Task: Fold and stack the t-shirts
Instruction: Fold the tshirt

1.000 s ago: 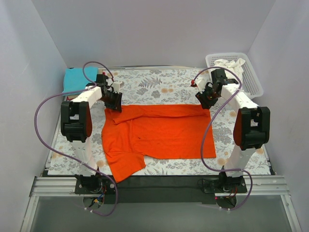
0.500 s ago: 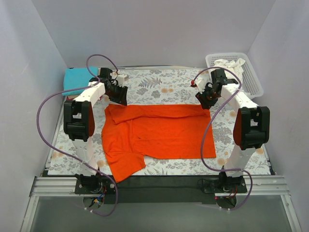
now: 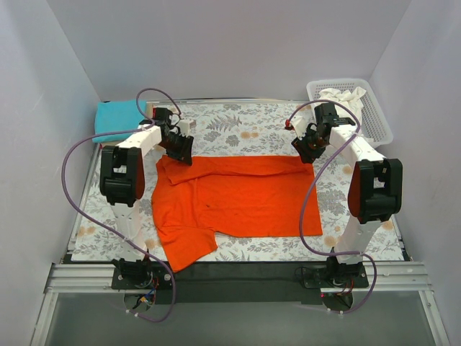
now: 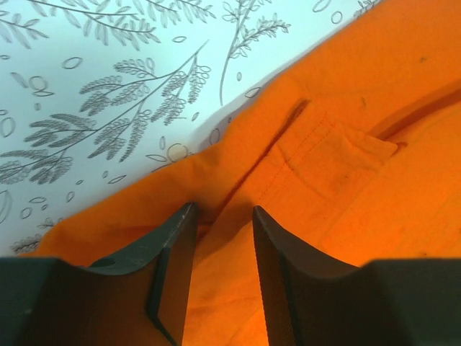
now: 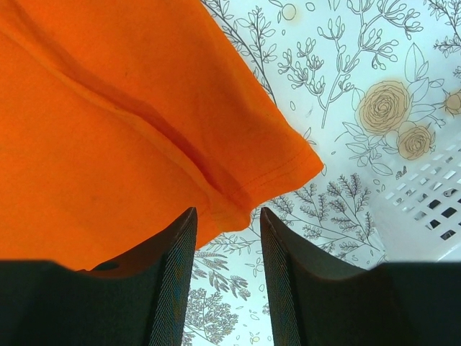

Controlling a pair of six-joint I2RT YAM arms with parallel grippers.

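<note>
Sideways: orange t-shirt (image 3: 238, 194), hem rightward.

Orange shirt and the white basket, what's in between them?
Only the flowery cloth lies between the orange shirt and the basket; the right wrist view shows it.

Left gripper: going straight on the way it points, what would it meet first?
Probably the orange t-shirt: the left gripper, open, points at its rumpled edge beside the floral cloth. Depth is unclear.

The white left arm (image 3: 119, 173) and white right arm (image 3: 374, 189) reached forward, wrists pitched down. The black two-finger left gripper (image 3: 178, 148) (image 4: 222, 216) and black two-finger right gripper (image 3: 308, 148) (image 5: 227, 216) each held their jaws narrowly parted.
</note>
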